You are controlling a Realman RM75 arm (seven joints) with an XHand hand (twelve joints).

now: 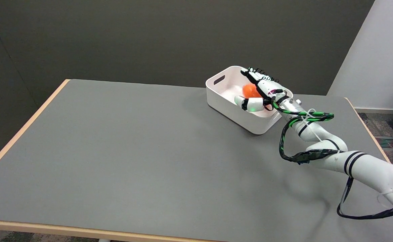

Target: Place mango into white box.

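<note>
Clearly the mango point(249, 90) sits inside the white box point(228, 111) at the far right of the table point(116, 151), with the right hand point(263, 90) over it. Its long fingers point(253, 74) stretch above the fruit and the thumb point(250, 104) lies on the near side; whether they grip or merely hover I cannot tell. Judging by its smooth orange skin, the mango looks rounded, firm and rather slippery, light enough for one hand, best cupped around its widest part. Part of the fruit is hidden behind the palm, and the box wall conceals whether it rests on the floor.
</note>
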